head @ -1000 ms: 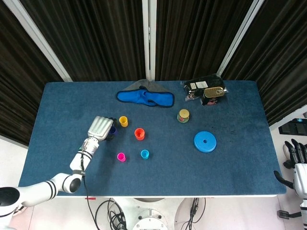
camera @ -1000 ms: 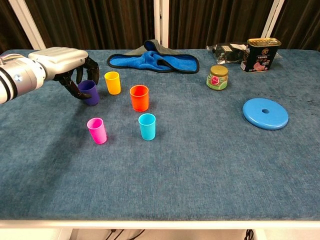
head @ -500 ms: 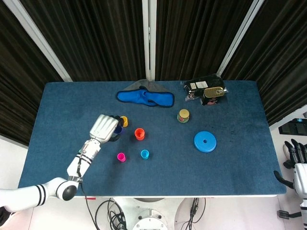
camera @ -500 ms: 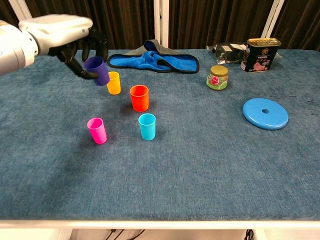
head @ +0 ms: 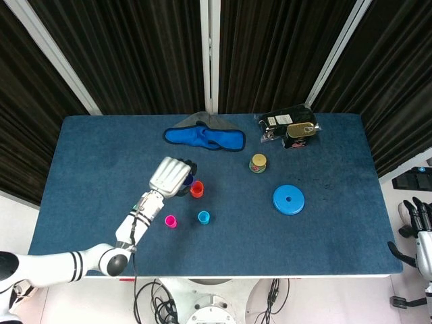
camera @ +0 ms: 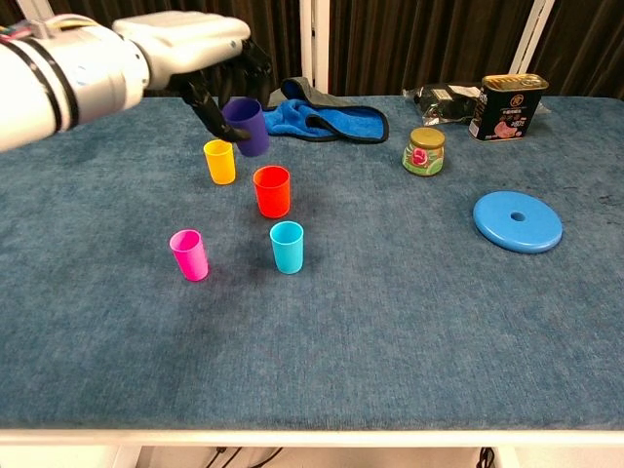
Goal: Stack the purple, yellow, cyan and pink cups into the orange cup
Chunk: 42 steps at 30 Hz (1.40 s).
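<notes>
My left hand (camera: 190, 47) grips the purple cup (camera: 247, 127) and holds it in the air, tilted, just up and left of the orange cup (camera: 272, 191). In the head view the left hand (head: 172, 177) covers the yellow cup, and only a sliver of the purple cup (head: 192, 181) shows beside the orange cup (head: 196, 190). On the blue table stand the yellow cup (camera: 219, 162), pink cup (camera: 189, 254) and cyan cup (camera: 287, 247), all upright. My right hand (head: 422, 229) hangs off the table's right edge, fingers apart, holding nothing.
A blue cloth (camera: 302, 117) lies at the back behind the cups. To the right are a small jar (camera: 424, 151), a meat tin (camera: 507, 105), a black packet (camera: 444, 96) and a flat blue disc (camera: 517, 221).
My left hand has lifted the purple cup off the table and carried it right, past the yellow cup, towards the orange cup. The right hand has stayed put.
</notes>
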Available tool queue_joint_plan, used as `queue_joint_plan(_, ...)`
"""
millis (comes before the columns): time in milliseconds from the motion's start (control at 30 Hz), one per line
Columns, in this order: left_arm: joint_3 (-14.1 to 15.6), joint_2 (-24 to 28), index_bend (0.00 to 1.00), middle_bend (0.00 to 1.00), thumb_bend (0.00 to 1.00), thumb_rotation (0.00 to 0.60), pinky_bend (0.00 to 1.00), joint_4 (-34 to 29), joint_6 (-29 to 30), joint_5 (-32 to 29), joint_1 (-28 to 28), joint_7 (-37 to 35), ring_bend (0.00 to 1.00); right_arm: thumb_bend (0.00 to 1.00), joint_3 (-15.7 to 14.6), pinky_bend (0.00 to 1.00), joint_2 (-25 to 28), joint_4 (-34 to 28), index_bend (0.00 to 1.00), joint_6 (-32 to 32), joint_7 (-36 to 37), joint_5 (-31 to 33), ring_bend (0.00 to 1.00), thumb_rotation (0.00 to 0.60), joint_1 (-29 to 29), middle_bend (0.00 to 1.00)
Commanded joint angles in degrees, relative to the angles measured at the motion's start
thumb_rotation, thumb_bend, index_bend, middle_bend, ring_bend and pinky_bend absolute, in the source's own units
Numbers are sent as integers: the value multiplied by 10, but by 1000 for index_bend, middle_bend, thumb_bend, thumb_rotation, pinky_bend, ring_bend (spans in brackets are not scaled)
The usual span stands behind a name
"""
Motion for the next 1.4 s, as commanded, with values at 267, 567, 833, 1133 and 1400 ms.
queue_joint_plan(267,7,-46,508,502,308,600,622,61,-36,-41,-37,3,501,156,2,0,-3,7,0,1,9,-3,0,600,2,0)
queue_joint_plan(567,18,-53,399,473,305,600,615,72,-38,-50,-44,-2,470,155,2,0,-3,12,0,2,18,-3,0,600,1,0)
queue_joint_plan(833,24,-52,226,365,253,600,602,72,-9,-24,-42,-2,413,156,3,0,-1,15,0,2,22,1,0,600,-2,0)
queue_joint_plan(1133,30,-23,223,350,235,600,593,22,23,-54,-34,47,389,156,2,0,-2,14,0,-4,18,1,0,600,1,0)
queue_joint_plan(1400,26,-21,235,352,233,600,577,102,10,-74,-43,58,373,156,-1,0,7,1,0,1,9,-1,0,600,-4,0)
